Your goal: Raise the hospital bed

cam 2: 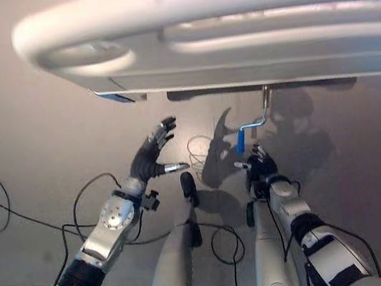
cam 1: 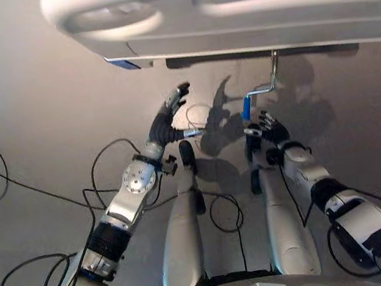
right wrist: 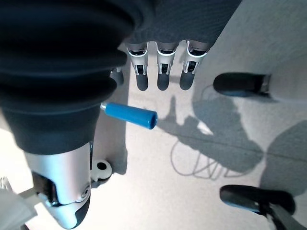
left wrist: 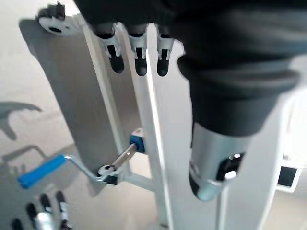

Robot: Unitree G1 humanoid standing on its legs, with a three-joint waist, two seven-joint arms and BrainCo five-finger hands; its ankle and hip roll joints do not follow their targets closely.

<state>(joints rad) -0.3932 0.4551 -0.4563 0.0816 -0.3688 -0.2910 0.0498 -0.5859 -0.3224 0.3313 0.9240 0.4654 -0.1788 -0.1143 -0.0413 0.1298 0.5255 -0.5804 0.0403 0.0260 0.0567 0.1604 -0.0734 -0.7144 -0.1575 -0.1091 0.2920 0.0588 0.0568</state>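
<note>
The white footboard of the hospital bed spans the top of the eye views. Below its edge hangs a metal crank with a blue grip; the blue grip also shows in the right wrist view and the blue grip in the left wrist view. My right hand is just below the grip, fingers straight, holding nothing. My left hand is raised to the left of the crank, fingers spread and open, apart from it.
Grey floor lies under the bed, with a thin coil of light cable between the hands. White bed frame bars and a caster show under the bed. A blue fitting sits at the footboard's lower left corner.
</note>
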